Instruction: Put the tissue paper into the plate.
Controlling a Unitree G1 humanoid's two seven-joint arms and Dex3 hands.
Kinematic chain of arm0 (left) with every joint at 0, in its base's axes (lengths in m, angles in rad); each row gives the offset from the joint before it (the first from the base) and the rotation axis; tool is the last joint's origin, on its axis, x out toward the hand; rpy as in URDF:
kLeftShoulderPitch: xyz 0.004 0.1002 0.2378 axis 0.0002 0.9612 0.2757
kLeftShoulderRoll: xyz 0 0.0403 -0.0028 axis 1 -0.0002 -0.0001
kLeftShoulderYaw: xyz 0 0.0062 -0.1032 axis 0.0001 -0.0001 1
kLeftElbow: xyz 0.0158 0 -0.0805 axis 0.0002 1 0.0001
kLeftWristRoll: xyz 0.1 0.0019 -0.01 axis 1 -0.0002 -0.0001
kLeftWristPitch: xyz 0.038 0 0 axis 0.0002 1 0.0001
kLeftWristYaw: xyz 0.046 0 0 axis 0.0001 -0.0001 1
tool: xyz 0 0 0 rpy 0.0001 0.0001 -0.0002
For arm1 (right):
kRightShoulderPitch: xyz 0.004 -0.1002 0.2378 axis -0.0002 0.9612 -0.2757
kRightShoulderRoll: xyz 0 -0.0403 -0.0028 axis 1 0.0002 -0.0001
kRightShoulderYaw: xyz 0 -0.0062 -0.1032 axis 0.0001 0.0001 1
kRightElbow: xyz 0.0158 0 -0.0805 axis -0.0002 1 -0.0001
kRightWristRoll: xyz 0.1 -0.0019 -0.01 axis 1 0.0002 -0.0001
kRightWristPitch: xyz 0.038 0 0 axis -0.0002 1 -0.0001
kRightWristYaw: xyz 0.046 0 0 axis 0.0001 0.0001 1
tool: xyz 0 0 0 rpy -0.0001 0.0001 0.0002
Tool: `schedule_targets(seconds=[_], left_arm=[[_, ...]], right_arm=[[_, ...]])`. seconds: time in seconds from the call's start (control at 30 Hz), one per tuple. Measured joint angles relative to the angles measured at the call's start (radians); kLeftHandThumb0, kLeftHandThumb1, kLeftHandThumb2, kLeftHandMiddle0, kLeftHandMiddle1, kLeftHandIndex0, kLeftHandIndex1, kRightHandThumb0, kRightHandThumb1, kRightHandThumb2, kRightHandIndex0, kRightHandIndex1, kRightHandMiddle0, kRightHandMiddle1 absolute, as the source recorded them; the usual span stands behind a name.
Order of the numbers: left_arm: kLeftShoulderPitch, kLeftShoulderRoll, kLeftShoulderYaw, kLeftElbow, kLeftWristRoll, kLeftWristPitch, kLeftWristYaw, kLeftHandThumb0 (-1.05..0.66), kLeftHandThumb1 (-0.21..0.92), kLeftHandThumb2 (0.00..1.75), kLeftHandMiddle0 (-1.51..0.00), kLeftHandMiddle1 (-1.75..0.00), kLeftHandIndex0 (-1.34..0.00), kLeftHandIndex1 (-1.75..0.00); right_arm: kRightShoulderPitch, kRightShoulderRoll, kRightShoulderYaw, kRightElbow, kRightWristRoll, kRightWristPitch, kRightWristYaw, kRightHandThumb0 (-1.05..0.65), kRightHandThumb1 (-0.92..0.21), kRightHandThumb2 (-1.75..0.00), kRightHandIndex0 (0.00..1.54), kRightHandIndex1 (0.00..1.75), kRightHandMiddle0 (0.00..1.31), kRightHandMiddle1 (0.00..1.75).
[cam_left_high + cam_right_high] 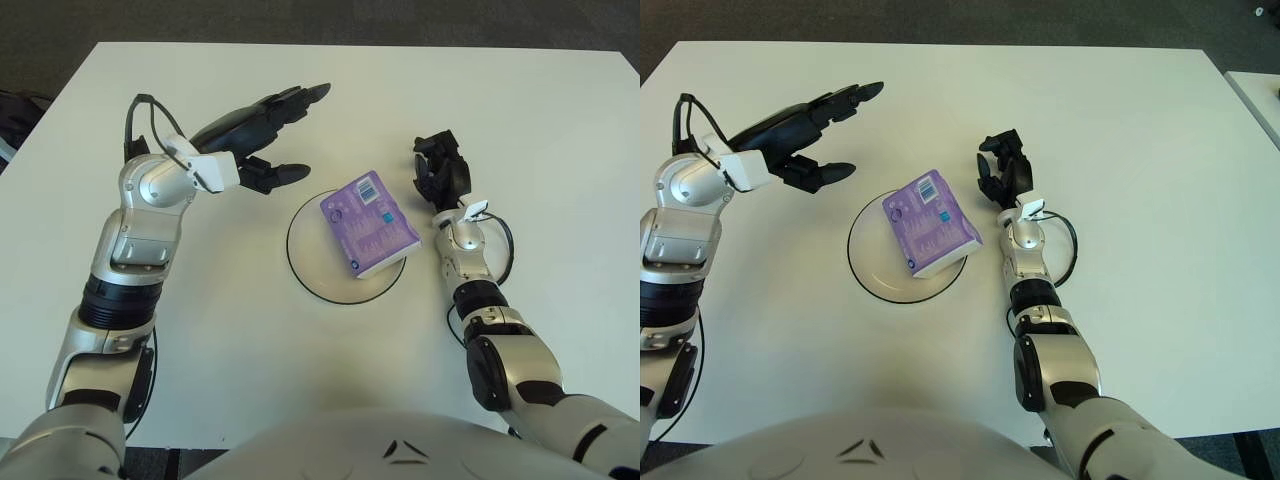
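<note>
A purple tissue pack [368, 223] lies inside the white, black-rimmed plate [307, 268], its right end overhanging the rim. My left hand [270, 130] hangs above the table up and to the left of the plate, fingers spread, holding nothing, clear of the pack. My right hand [439, 170] shows just right of the pack, near its upper right corner, fingers curled and holding nothing.
The white table [330, 90] spreads wide around the plate. Dark floor lies past its far edge, and a second white surface [1260, 95] shows at the far right.
</note>
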State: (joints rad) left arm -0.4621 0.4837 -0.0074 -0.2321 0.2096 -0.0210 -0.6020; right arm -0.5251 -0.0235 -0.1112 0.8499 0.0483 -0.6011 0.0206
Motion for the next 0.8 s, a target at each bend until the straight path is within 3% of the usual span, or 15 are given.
schedule_targets(seconds=[0.2, 0.43, 0.8], left_arm=[[0.0, -0.102, 0.076, 0.088, -0.134, -0.06, 0.102, -1.04, 0.92, 1.01, 0.0, 0.0, 0.0, 0.0], [0.002, -0.207, 0.161, 0.116, -0.211, -0.042, 0.255, -1.05, 0.92, 1.04, 0.0, 0.0, 0.0, 0.0], [0.024, -0.269, 0.252, 0.152, -0.241, -0.024, 0.421, -1.05, 0.92, 1.02, 0.0, 0.0, -0.01, -0.01]], right_arm=[[0.0, -0.001, 0.002, 0.0, 0.0, 0.0, 0.0, -0.35, -0.92, -0.52, 0.29, 0.67, 0.19, 1.75], [-0.001, -0.002, 0.002, 0.0, 0.0, 0.0, 0.0, -0.35, -0.92, -0.52, 0.29, 0.66, 0.19, 1.75], [0.0, -0.004, 0.001, 0.0, 0.001, 0.0, 0.003, -0.35, -0.92, -0.52, 0.3, 0.65, 0.19, 1.75]])
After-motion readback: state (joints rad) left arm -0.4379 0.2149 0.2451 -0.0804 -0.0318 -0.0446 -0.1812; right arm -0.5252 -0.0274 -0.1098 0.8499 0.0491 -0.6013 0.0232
